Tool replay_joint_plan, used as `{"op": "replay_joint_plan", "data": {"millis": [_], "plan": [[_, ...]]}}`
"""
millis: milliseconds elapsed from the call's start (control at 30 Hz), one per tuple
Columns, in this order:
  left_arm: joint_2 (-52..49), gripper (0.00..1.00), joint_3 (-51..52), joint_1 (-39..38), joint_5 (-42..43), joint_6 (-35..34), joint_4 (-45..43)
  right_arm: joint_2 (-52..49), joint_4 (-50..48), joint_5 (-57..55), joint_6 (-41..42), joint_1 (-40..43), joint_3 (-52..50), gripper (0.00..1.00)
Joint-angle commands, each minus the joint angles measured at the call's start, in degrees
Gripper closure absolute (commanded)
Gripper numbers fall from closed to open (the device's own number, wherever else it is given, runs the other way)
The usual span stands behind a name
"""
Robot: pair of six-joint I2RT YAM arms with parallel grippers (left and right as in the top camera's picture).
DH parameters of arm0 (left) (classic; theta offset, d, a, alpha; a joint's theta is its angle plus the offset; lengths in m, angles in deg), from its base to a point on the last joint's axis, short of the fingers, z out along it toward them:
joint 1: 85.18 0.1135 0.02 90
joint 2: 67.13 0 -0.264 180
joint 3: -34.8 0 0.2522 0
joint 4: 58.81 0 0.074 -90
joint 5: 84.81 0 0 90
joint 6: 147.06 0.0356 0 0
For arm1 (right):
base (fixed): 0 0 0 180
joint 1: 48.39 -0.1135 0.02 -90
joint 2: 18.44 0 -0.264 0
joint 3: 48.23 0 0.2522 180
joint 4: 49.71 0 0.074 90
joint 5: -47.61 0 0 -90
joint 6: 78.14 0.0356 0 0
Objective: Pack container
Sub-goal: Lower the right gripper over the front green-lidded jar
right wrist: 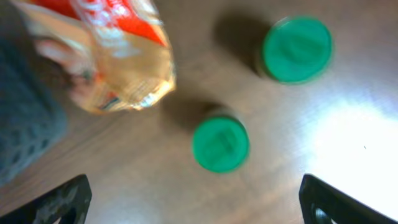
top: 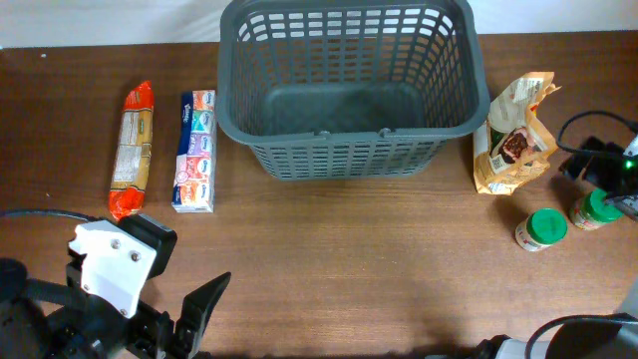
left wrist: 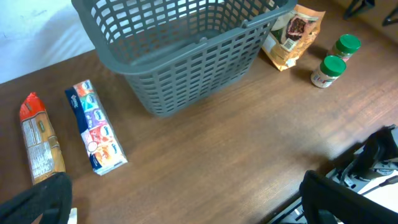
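Note:
The container (top: 349, 150) is a large dark grey lattice basket at the back middle of the table, and it is empty; it also shows in the left wrist view (left wrist: 186, 68). My left gripper (left wrist: 186, 208) is open and empty, high over the bare front of the table (top: 189, 319). My right gripper (right wrist: 196, 205) is open and empty, above two green-lidded jars (right wrist: 219, 144) (right wrist: 296, 48). The jars stand at the right (top: 541, 228) (top: 596, 209), beside a tan snack bag (top: 513, 135).
An orange pasta packet (top: 132, 150) and a colourful tissue pack (top: 195, 150) lie side by side left of the basket. Cables and the right arm (top: 598, 165) are at the right edge. Brown wooden table (top: 379, 259).

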Motion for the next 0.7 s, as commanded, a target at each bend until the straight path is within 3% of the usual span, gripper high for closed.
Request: {"op": "replay_joint_plan", "data": {"millis": [0, 233, 667], "plan": [[-0.2, 0.01, -0.2, -0.2, -0.6, 0.3, 0.0, -0.1, 2.0, -5.3, 5.6, -0.2, -0.8, 0.02], [-0.2, 0.01, -0.2, -0.2, -0.6, 0.3, 0.0, -0.1, 0.2, -7.5, 10.1, -0.2, -10.3, 0.01], [-0.2, 0.01, -0.2, -0.2, -0.5, 0.2, 0.0, -0.3, -11.9, -3.7, 8.6, -0.2, -19.7, 0.01]]}}
